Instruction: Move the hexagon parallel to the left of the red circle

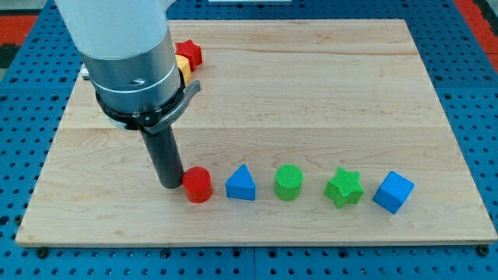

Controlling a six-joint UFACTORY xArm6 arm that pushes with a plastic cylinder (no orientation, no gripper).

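Observation:
The red circle (198, 184) stands near the bottom of the wooden board (311, 93), left of centre. My tip (171, 185) rests on the board right beside its left side, touching or nearly touching it. A yellow block (184, 65), possibly the hexagon, is mostly hidden behind the arm near the board's top left; its shape cannot be made out. A red star (190, 53) sits just above it.
A row runs rightward from the red circle: a blue triangle (241, 184), a green circle (289, 183), a green star (343, 187) and a blue cube (393, 192). The arm's wide grey body (128, 54) covers the board's top left.

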